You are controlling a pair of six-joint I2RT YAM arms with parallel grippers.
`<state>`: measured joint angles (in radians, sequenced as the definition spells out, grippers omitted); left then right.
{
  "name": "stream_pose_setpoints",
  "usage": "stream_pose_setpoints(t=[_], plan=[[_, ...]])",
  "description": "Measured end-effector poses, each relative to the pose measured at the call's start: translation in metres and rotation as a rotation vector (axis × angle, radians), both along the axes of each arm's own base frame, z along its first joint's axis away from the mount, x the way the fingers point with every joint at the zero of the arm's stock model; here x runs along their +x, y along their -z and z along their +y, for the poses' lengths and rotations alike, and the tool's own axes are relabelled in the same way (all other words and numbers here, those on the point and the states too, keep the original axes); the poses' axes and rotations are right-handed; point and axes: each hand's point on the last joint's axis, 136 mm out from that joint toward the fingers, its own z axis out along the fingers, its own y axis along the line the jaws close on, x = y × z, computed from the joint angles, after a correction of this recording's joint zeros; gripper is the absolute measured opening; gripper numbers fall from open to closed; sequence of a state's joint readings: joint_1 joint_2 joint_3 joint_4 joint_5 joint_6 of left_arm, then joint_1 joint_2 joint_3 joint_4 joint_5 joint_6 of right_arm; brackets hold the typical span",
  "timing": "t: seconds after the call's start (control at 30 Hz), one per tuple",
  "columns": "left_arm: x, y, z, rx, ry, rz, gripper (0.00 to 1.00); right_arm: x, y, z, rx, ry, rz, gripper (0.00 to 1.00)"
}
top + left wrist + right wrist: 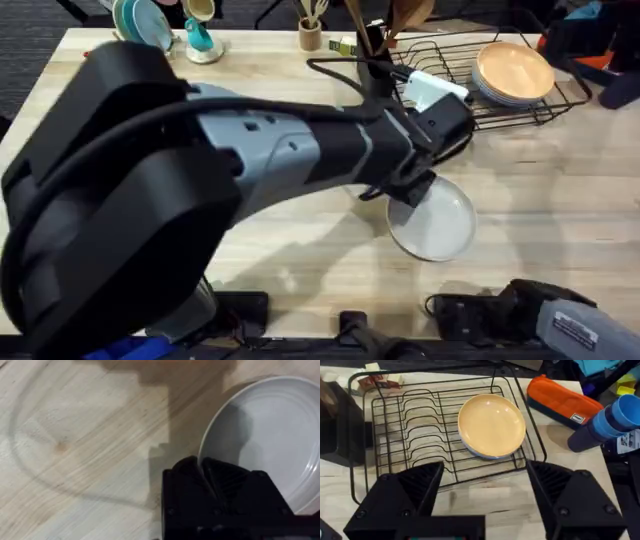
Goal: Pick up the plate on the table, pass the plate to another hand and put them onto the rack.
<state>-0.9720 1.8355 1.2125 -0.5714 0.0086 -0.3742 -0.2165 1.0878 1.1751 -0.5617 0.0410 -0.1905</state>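
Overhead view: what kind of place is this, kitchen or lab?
Probably a lab bench staged as a kitchen: two robot arms at a wooden table, a black wire rack holding peach plates, and a utensil holder at the back.

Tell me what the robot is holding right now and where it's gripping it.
The left gripper holds the grey-white plate by its rim. The right gripper is open, holding nothing.

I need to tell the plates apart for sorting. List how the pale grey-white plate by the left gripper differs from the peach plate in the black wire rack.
The round pale grey-white plate lies on the light wood table; the round peach plate sits in the black wire rack.
The left gripper is shut on the grey-white plate's rim; nothing grips the peach plate.
The grey-white plate lies alone; the peach plate tops a paler plate.
Both are round and shallow.
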Motion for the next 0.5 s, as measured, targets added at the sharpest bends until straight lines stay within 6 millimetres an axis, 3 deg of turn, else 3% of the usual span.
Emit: stream_pose_setpoints(t=[0.23,0.5], plan=[[0.015,-0.005,0.019,0.034,-0.057,0.027,0.042,0.0,0.0,0.0,0.0,0.0,0.0,0.995],[0.044,-0.024,0.046,0.073,-0.151,0.041,0.042,0.0,0.0,0.0,0.0,0.0,0.0,0.995]])
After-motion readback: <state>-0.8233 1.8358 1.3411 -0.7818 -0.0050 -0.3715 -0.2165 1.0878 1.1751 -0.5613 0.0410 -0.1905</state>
